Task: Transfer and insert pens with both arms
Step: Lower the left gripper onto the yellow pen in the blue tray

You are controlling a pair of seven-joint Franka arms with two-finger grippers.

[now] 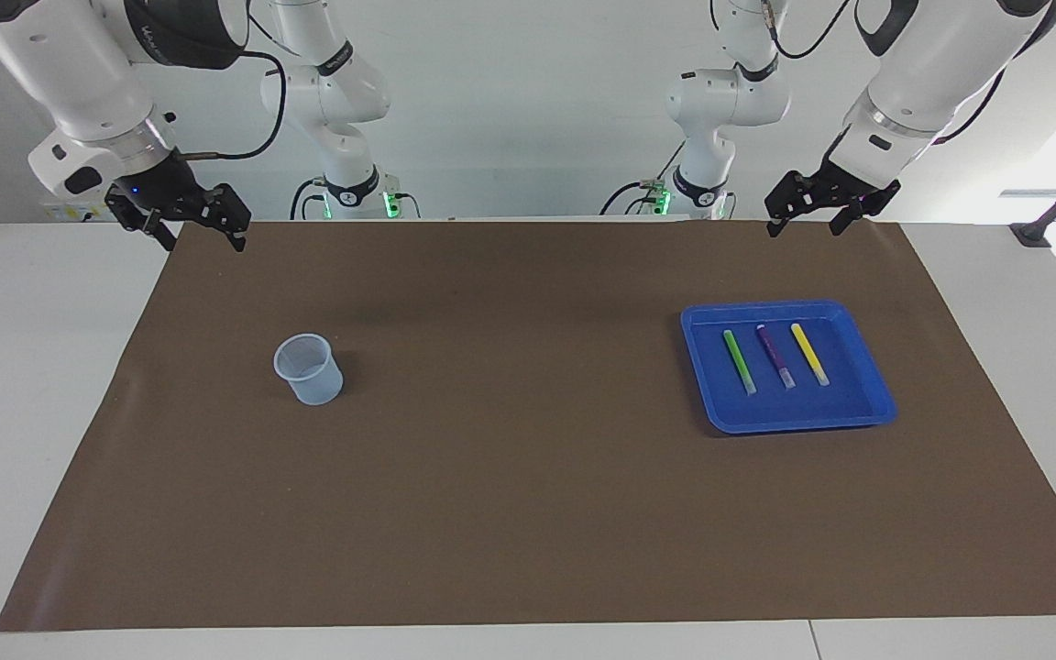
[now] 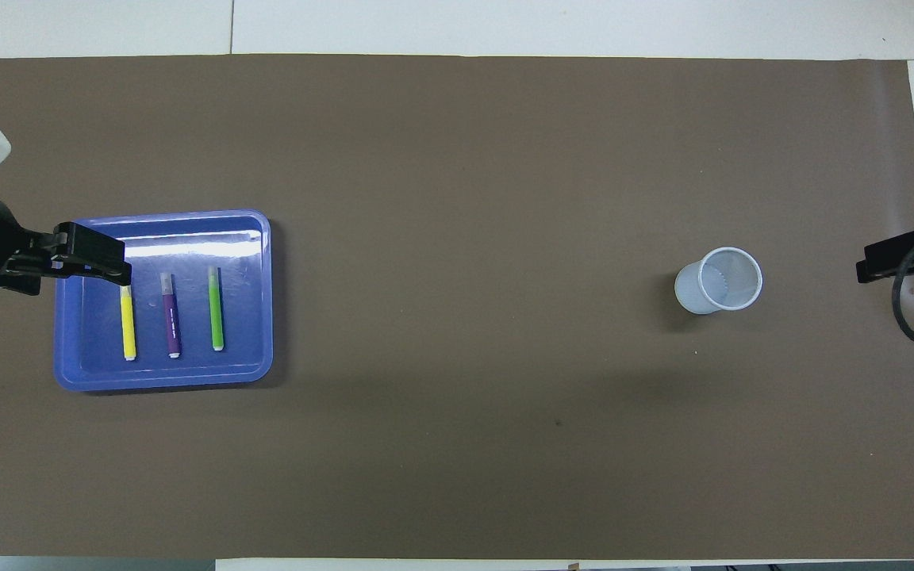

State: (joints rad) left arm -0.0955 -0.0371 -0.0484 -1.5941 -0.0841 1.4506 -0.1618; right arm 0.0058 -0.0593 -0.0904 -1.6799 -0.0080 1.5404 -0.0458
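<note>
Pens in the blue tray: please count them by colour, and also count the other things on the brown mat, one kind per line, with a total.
Green pen: 1
Purple pen: 1
Yellow pen: 1
Blue tray: 1
Pale plastic cup: 1
Total: 5 things, of which 3 are pens, all lying in the tray.

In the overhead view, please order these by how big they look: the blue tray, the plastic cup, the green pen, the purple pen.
1. blue tray
2. plastic cup
3. green pen and purple pen: they look alike in size, so I do not rank them.
</note>
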